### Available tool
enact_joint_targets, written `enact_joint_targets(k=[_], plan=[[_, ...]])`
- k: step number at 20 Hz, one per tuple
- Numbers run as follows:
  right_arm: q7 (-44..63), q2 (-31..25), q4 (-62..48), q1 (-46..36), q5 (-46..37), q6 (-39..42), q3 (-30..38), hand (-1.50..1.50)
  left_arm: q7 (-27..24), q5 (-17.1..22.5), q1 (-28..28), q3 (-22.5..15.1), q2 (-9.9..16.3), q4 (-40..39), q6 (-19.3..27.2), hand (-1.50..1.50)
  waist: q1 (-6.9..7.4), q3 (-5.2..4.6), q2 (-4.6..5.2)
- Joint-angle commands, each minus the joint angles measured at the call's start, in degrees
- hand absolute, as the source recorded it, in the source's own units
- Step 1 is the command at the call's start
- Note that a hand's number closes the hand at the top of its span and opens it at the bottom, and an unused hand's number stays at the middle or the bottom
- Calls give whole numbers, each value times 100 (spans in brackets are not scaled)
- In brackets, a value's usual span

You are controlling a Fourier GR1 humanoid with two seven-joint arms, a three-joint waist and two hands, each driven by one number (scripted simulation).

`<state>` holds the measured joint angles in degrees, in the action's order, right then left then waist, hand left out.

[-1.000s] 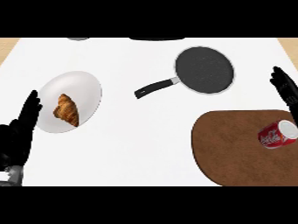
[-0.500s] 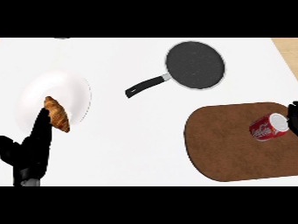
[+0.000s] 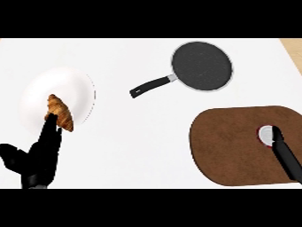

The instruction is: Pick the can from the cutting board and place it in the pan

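My right robot hand (image 3: 289, 160) enters from the lower right of the head view and lies over the cutting board (image 3: 235, 146), with its fingers extended straight toward the can (image 3: 265, 135). The fingertips reach the can's right side; only straight fingers show, none curled round the can. The can stands on the right half of the cutting board, seen from above as a pale round top with a red rim on its left. The cutting board is a brown rounded slab at the right of the white counter (image 3: 146, 133), with a small dark hole near its right edge. The pan (image 3: 202, 66) sits on the counter above the board and well apart from it; its dark round bowl holds nothing, and its black handle (image 3: 151, 86) points down and to the left. My left robot hand (image 3: 34, 157) shows at the lower left, open, fingers straight and pointing up, thumb spread to the left. Its fingertips reach in over the white plate (image 3: 48, 91), overlapping the lower left side of the croissant (image 3: 60, 112) that lies on the plate's lower part. The plate is at the left of the counter, well apart from the pan and the board.
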<state>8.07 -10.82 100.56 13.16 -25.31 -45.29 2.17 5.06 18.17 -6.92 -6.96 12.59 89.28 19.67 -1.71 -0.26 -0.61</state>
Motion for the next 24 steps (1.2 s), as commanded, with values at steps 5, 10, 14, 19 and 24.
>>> enact_joint_targets(k=[5, 10, 14, 19, 24], plan=[[2826, 289, 754, -29, -2629, 505, 61, -150, 40, 104, 120, -72, -170, -436, -199, 0, 182, -20, 105], [4463, -492, 1103, -912, -2674, 2656, 546, -150, 308, 141, 237, -94, -42, -254, -302, 0, 249, -10, 97], [5118, -889, 730, -918, -2167, 4221, 288, -150, 106, -48, 181, -290, -291, -405, -146, 0, 255, -15, 118], [6066, -1338, 542, -1866, -1622, 5693, 439, -150, -65, 23, -68, -235, -240, -453, -355, 0, 286, 5, 77], [6049, -1342, -279, -2498, -1583, 5943, 362, -150, -22, -37, 27, -138, -250, -414, -264, 0, 269, 20, 78]])
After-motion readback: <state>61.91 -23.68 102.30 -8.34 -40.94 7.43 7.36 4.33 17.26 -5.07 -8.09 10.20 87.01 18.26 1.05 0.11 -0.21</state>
